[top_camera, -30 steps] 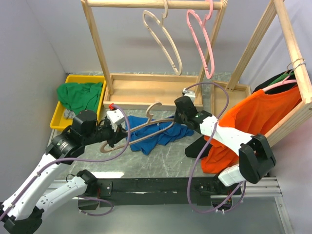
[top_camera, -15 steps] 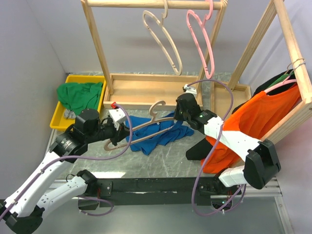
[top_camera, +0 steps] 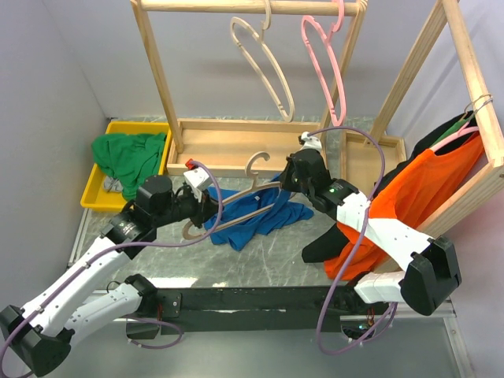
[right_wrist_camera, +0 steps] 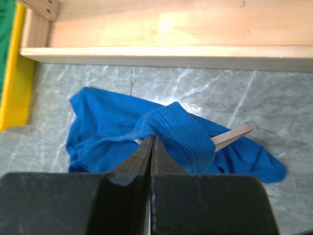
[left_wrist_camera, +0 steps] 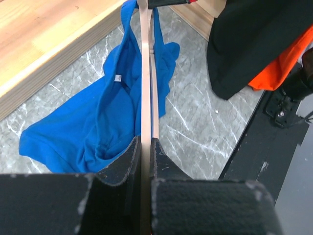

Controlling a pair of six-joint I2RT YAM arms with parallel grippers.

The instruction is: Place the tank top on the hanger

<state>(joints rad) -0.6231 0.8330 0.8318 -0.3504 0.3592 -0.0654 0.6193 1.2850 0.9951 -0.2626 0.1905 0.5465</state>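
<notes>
The royal-blue tank top (top_camera: 253, 214) lies crumpled on the marble table, one strap raised. My left gripper (top_camera: 206, 206) is shut on the beige hanger (top_camera: 236, 221) and holds it level above the top; the hanger (left_wrist_camera: 145, 78) runs straight out from the jaws over the blue fabric (left_wrist_camera: 102, 117). My right gripper (top_camera: 288, 178) is shut on a fold of the tank top's strap (right_wrist_camera: 178, 132), lifted near the hanger's hook. A tip of the hanger (right_wrist_camera: 234, 133) pokes out under the strap.
A wooden rack (top_camera: 244, 146) stands behind, with a second beige hanger (top_camera: 264, 67) and a pink hanger (top_camera: 324, 63) on its rail. A yellow bin (top_camera: 101, 189) holds a green garment (top_camera: 130, 153). An orange shirt (top_camera: 409, 197) hangs at right.
My left gripper has moved right and slightly toward the rack with the hanger. My right gripper has lifted the strap up and back toward the hook.
</notes>
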